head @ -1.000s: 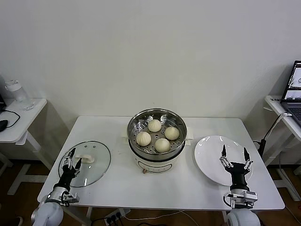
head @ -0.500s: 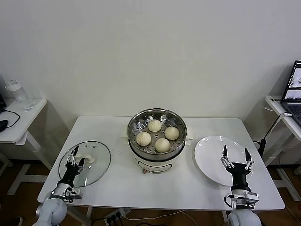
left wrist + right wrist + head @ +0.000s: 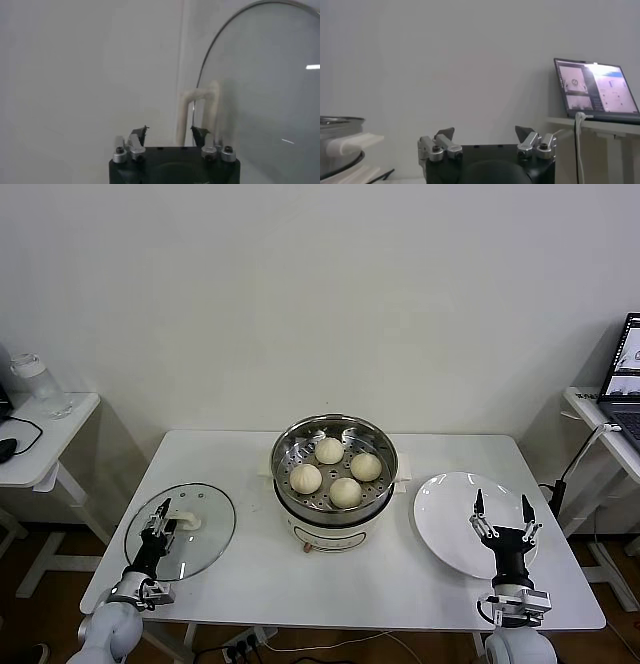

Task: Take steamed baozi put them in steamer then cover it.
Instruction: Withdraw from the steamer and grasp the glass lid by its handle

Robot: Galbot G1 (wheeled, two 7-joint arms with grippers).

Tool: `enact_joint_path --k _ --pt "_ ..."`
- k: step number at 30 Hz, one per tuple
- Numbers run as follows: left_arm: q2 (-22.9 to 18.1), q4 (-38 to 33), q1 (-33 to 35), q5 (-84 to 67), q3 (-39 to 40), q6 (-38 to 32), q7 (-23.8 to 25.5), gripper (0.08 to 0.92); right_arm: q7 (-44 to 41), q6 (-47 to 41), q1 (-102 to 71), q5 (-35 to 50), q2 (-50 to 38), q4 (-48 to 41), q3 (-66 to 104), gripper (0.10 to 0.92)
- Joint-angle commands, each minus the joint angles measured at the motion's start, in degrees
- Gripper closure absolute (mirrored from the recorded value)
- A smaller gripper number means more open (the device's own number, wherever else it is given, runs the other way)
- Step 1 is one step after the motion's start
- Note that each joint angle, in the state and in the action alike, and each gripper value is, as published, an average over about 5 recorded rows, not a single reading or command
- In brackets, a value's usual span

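Several cream-white baozi (image 3: 329, 450) lie in the shiny steel steamer (image 3: 290, 446) on its white pot base at the table's middle. The clear glass cover (image 3: 205, 534) with its white handle (image 3: 188, 522) lies flat on the table at the left; in the left wrist view the cover (image 3: 260, 75) and handle (image 3: 202, 107) show just ahead of the fingers. My left gripper (image 3: 160, 517) (image 3: 170, 132) is open, low over the cover's near edge, close to the handle. My right gripper (image 3: 499, 511) (image 3: 484, 133) is open and empty, level over the plate's front.
A flat white plate (image 3: 450, 509) lies right of the steamer. A side table with a bottle (image 3: 40, 387) stands at the far left. A laptop (image 3: 625, 374) on a desk is at the far right and shows in the right wrist view (image 3: 595, 90).
My left gripper has moved a little forward and right over the cover toward the handle. The right gripper has stayed almost still.
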Motion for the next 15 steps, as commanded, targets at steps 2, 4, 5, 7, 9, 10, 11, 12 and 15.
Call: enact_joint_path --k 2,4,5,7,9,10,11,12,15 --pt "-0.07 2.05 -0.74 0.18 0.14 -0.67 0.17 0.524 -0.05 0.01 0.04 0.02 0.02 0.10 0.06 0.203" --pt "-0.13 2.26 -0.85 0.17 0.12 -0.84 0.07 0.585 -0.08 0.01 0.06 -0.01 0.01 0.12 -0.01 0.203" --pt "-0.20 2.33 -0.91 0.16 0.08 -0.99 -0.01 0.611 -0.12 0.02 0.05 -0.03 0.02 0.12 -0.05 0.203" --pt "-0.35 2.36 -0.97 0.13 0.02 -1.37 -0.23 0.671 -0.18 0.05 0.04 -0.11 0.09 0.07 -0.12 0.203" --pt "-0.51 2.14 -0.95 0.09 -0.06 -1.78 -0.53 0.731 -0.26 0.10 0.06 -0.21 0.16 -0.06 -0.16 0.203" --pt "-0.56 2.00 -0.93 0.06 -0.08 -1.96 -0.68 0.756 -0.27 0.13 0.09 -0.27 0.18 -0.17 -0.16 0.203" --pt "-0.61 1.78 -0.89 0.02 -0.12 -2.25 -0.88 0.772 -0.29 0.17 0.12 -0.33 0.19 -0.27 -0.17 0.203" --pt "-0.64 1.54 -0.82 -0.02 -0.17 -2.49 -1.04 0.789 -0.30 0.19 0.15 -0.37 0.19 -0.33 -0.18 0.203" --pt "-0.57 0.27 -0.41 -0.32 -0.42 -3.16 -1.51 0.798 -0.34 0.25 0.25 -0.41 0.14 -0.43 -0.22 0.203"
